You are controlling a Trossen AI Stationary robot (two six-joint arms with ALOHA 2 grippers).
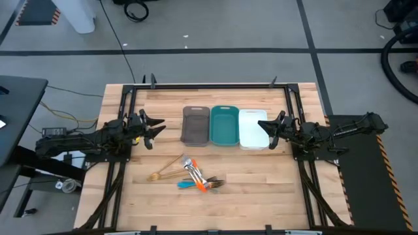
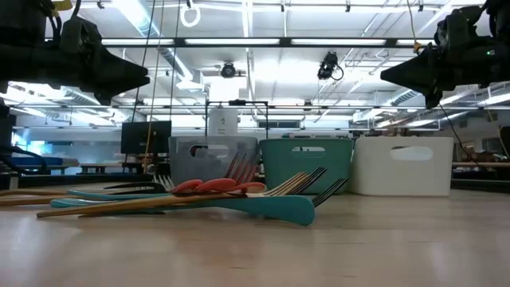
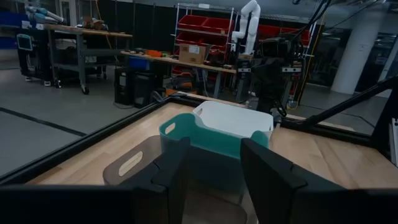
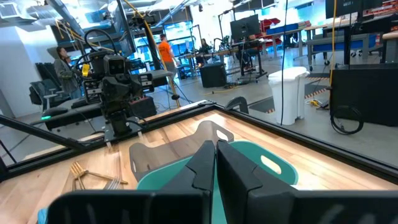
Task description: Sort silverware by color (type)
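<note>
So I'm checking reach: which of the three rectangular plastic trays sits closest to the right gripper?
The white plastic tray, at the row's right end, beside the right gripper; the teal and grey-brown trays lie farther left.

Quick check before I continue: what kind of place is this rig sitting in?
Most likely a robotics lab or workshop: a white robot arm beside red-bin shelving, workbenches with monitors, and people behind.

Two dark arms reaching inward from opposite sides, both raised above the table and holding nothing. Left gripper (image 1: 159,126) at the left side, pointing toward the middle, fingers (image 3: 168,177) parted with a clear gap between them. Right gripper (image 1: 262,125) at the right side, mirroring it, fingers (image 4: 202,163) pressed together with no gap. Wrists roughly level, forearms stretched back toward the outer edges.
</note>
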